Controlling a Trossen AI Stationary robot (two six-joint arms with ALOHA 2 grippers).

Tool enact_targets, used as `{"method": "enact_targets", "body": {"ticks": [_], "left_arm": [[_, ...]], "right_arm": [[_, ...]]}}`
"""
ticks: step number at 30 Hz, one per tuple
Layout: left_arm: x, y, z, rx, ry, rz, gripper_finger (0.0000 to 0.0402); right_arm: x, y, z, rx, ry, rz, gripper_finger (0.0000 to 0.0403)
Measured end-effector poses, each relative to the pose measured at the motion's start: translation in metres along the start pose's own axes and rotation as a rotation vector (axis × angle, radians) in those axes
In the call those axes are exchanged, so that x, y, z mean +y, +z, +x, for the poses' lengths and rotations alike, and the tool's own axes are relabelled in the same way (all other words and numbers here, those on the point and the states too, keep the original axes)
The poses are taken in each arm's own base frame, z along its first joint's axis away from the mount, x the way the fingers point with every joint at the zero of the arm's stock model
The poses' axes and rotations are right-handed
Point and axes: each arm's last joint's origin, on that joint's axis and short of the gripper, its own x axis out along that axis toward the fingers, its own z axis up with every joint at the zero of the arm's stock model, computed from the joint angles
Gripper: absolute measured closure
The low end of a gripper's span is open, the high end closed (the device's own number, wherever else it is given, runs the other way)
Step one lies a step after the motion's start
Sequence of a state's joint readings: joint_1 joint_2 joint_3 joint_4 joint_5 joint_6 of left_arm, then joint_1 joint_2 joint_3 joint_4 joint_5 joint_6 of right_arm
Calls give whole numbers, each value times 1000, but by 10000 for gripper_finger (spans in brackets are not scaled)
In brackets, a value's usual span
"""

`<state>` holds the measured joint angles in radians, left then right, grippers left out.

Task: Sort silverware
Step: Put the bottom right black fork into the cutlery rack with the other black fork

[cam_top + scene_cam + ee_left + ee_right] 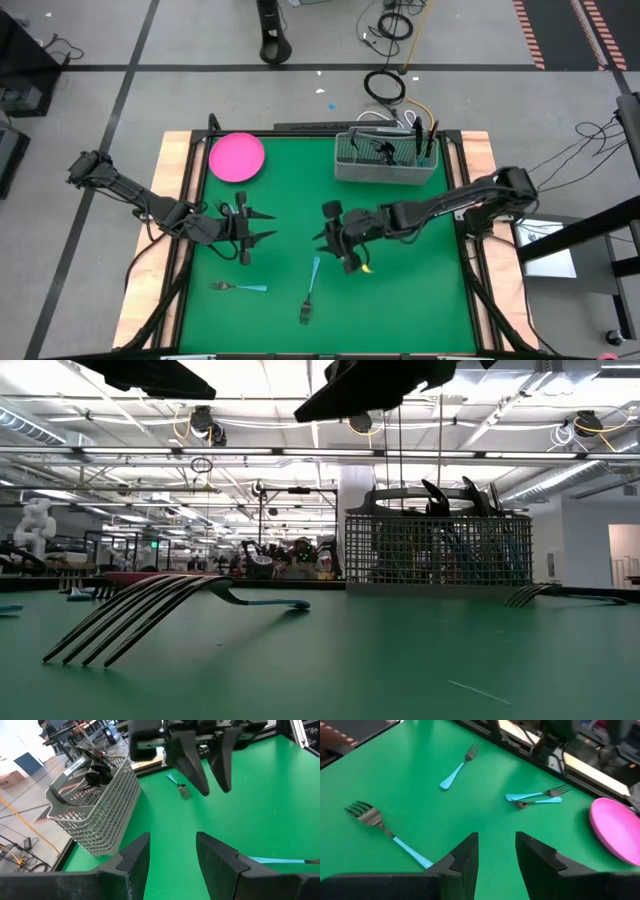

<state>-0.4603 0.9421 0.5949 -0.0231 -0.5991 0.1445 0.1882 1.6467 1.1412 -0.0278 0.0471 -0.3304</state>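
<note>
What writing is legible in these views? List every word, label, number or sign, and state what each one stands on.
No text can be read in any view.
White strip on the rim of the wire basket: it carries dark marks, too blurred to read.
Nothing else on the table shows any lettering, brand or number, and the room behind is too far off to make out any signs.

grey tiled floor (120,60), ceiling strip lights (250,420)
</note>
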Motion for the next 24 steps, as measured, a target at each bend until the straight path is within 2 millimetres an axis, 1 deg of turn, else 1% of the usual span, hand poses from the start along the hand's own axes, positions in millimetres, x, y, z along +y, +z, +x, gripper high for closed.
{"method": "enact_targets", "body": {"ticks": [5,8,10,13,16,20,24], "left_arm": [[0,0,0,1,2,2,240],[0,-1,0,15,18,5,240],[1,-5,0,53,46,4,240],[3,-14,-4,129,56,-41,240],[6,-24,-11,211,66,-144,240],[12,-36,-17,320,93,-293,240],[18,-48,-18,429,148,-391,240]], "right_arm": [[11,0,9,12,74,-9,284],[13,9,15,38,126,2,284],[14,19,21,68,144,-2,284],[16,29,36,138,180,-10,284],[22,32,54,193,259,-20,284],[30,30,76,235,338,-21,284],[37,25,90,248,416,-58,284]]}}
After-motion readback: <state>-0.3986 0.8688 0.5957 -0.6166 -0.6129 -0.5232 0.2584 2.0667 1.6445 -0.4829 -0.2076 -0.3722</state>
